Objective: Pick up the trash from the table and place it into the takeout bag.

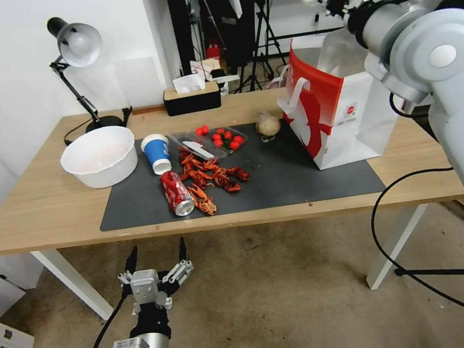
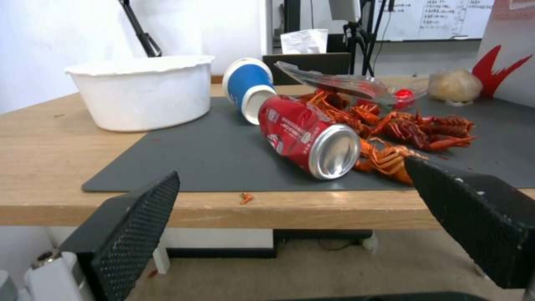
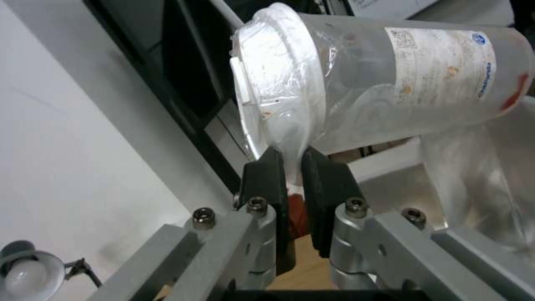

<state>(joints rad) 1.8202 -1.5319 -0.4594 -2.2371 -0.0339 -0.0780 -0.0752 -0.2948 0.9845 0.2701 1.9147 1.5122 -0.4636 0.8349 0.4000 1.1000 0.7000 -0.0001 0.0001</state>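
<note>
At upper right of the head frame, the right pincer [image 3: 292,161] pinched the white-lidded cup [image 3: 379,79] by its rim above the takeout bag [image 1: 345,116]; lowering it well inside before releasing seemed wisest, while the left pincer [image 1: 157,259] hung spread just in front of the counter's edge.

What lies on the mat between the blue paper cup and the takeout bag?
In the head view, between the blue paper cup and the takeout bag: a clear tray of tomatoes, red crayfish, a beige ball.

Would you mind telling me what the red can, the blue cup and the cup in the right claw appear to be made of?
The red soda can looks like thin metal: its end is shiny silver. The blue paper cup seems matte paper with a white inside. The white-lidded grey cup, pinched at its lid by the right claw, appears to be translucent plastic with a glossy film and a printed label.
</note>
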